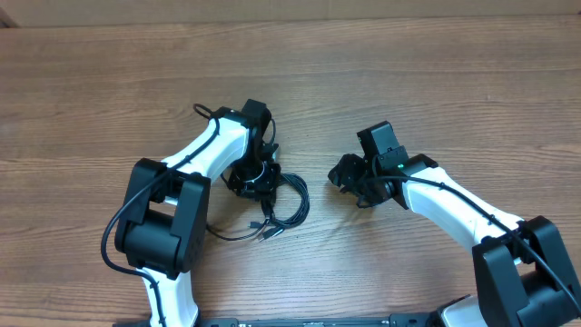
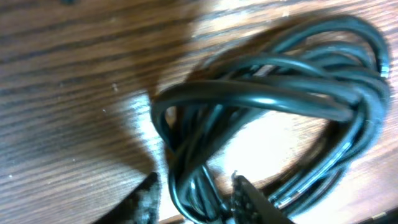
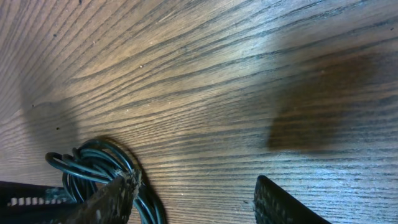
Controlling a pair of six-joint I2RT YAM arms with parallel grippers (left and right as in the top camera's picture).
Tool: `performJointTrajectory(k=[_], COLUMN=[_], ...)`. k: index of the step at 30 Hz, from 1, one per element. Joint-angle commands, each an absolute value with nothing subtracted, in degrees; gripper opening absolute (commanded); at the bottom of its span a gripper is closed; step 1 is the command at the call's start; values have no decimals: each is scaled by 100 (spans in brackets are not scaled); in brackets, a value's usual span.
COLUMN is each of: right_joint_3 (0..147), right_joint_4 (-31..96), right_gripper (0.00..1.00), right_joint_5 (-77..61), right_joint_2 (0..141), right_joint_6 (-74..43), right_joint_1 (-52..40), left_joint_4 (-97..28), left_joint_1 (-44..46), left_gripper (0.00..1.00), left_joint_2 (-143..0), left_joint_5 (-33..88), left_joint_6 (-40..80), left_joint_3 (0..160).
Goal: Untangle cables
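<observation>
The cables [image 1: 289,202] lie as a looped bundle of thin black cords on the wooden table, just in front of my left gripper [image 1: 259,177]. Their small plug ends [image 1: 264,232] trail toward the near edge. In the left wrist view the cables [image 2: 267,99] fill much of the right side of the frame, and several strands pass between the fingers of my left gripper [image 2: 194,198], with a sliver of table showing beside the left finger. My right gripper [image 1: 343,175] hovers to the right of the bundle. In its wrist view the right gripper [image 3: 196,200] stands open over bare wood, with the cables [image 3: 93,165] behind its left finger.
The wooden table [image 1: 436,82] stretches wide behind both arms, its back edge along the top of the overhead view. The left arm's black base joint [image 1: 163,218] and its thicker black wire [image 1: 107,247] sit near left; the right arm's base [image 1: 531,268] near right.
</observation>
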State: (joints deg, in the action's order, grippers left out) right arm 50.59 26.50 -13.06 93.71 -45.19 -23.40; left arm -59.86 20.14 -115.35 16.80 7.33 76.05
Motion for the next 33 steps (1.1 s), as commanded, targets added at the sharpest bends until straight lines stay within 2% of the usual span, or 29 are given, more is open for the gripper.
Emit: performJointTrajectory(k=[1, 2, 5, 7, 9, 17, 28, 33], right_joint_3=[5061, 5061, 5061, 5061, 5061, 5061, 5061, 5061], right_joint_4=[2626, 2626, 2644, 2646, 2646, 2663, 2652, 2663], right_gripper=[60, 60, 60, 60, 61, 61, 62, 62], right_joint_5=[-1247, -1247, -1245, -1245, -1245, -1245, -1245, -1245], right_joint_2=[9400, 9400, 9400, 9400, 9400, 9400, 9400, 9400], right_joint_6=[-4517, -4517, -4515, -4515, -4515, -4515, -4515, -4515], right_joint_1=[-2362, -2362, -2362, -2362, -2362, -2362, -2362, -2362], left_joint_4=[-6095, -6108, -6285, -6357, -6368, -6569, -7255, -7352], left_joint_1=[2016, 2016, 2023, 2023, 2021, 2023, 2034, 2043], left_gripper=[57, 60, 52, 51, 42, 29, 24, 23], left_joint_2=[-11596, -11596, -11596, -11596, -11596, -11596, -11596, -11598], left_joint_5=[1855, 1785, 1201, 989, 939, 954, 1227, 993], left_joint_6=[644, 648, 1022, 1201, 1382, 1763, 1708, 1719], left_joint_3=[7992, 7999, 7981, 7975, 7961, 7953, 7953, 7885])
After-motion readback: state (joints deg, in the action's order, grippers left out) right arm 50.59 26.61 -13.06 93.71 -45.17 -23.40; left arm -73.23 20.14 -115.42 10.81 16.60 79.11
